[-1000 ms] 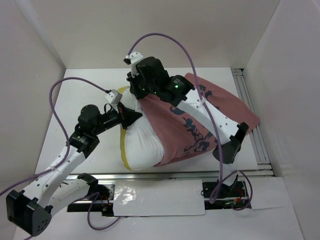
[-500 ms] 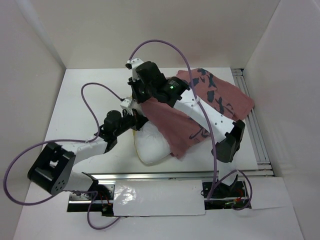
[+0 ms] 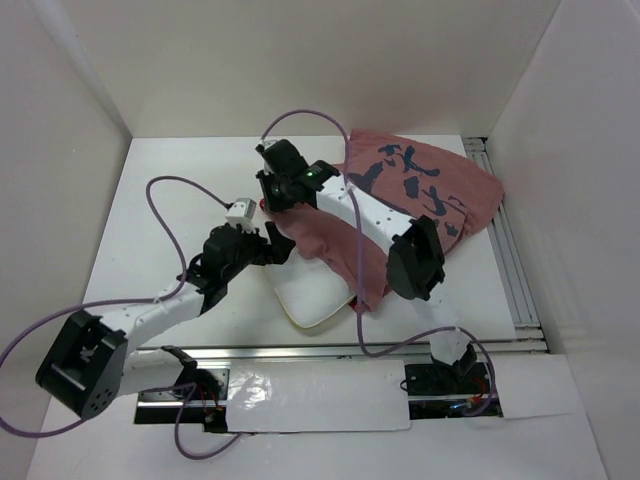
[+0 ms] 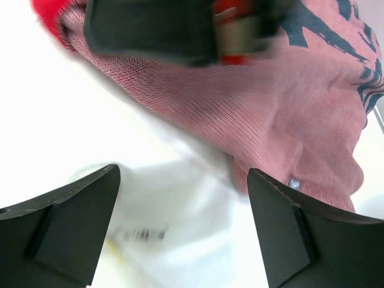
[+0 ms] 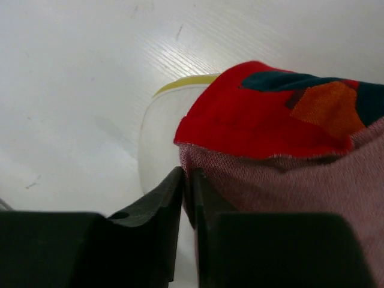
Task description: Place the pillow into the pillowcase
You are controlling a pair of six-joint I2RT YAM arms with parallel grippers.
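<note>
At the middle of the table (image 3: 170, 200) the pillow (image 3: 312, 297) lies partly covered by the pillowcase (image 3: 420, 190), with its left side and near end bare; the pillowcase spreads from there to the far right. The right claw (image 5: 187, 177) has its jaws almost together, and the hem seems pinched between them at the pillow's far-left side, probably to hold the mouth open over the pillow; the left claw (image 3: 279, 246) stands with jaws wide apart, holding nothing, just left of the bare part, likely placed to take a hold or push the pillow in. Only the overhead view gives the whole layout; the right wrist view best shows a bright red face at the hem with the yellow edge beneath; the left wrist view shows white pillow between the spread fingers (image 4: 78, 228) and pink cloth beyond.
</note>
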